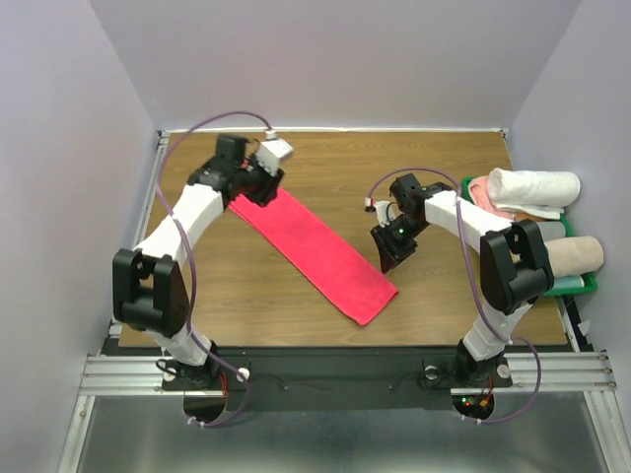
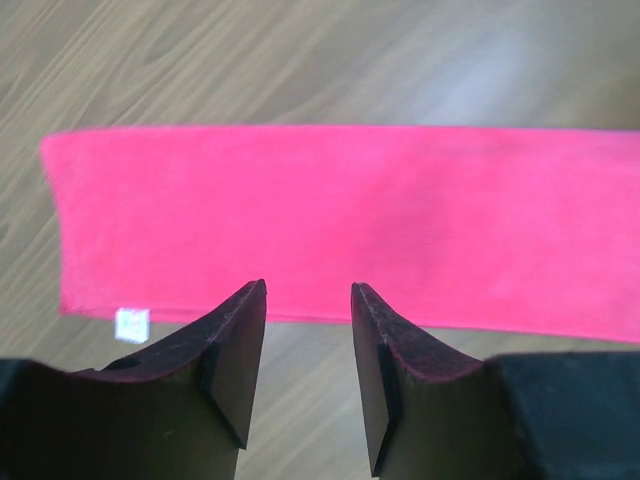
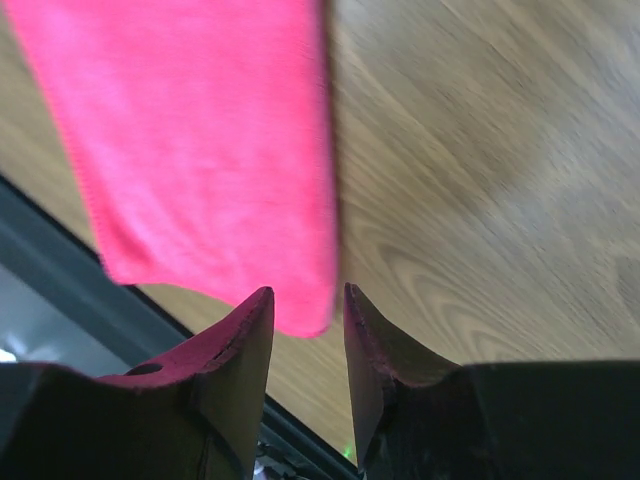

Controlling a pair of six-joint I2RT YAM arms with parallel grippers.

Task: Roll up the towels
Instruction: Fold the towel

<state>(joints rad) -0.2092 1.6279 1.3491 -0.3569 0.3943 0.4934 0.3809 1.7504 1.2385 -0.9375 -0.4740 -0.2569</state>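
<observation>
A bright pinkish-red towel (image 1: 314,253) lies flat on the wooden table as a long folded strip, running from back left to front right. My left gripper (image 1: 264,187) hovers over its back-left end, open and empty; in the left wrist view the towel (image 2: 350,220) spans the frame beyond the fingertips (image 2: 245,310), with a small white tag (image 2: 132,324) at its near-left corner. My right gripper (image 1: 386,258) hovers just right of the towel's front end, open and empty; in the right wrist view the towel (image 3: 200,140) ends in a corner between the fingertips (image 3: 255,315).
A green bin (image 1: 582,284) at the table's right edge holds rolled towels: a white one (image 1: 532,187), a pinkish one (image 1: 493,200) and a beige one (image 1: 577,254). The table's front edge runs close to the towel's front end, shown as a dark rail (image 3: 70,270).
</observation>
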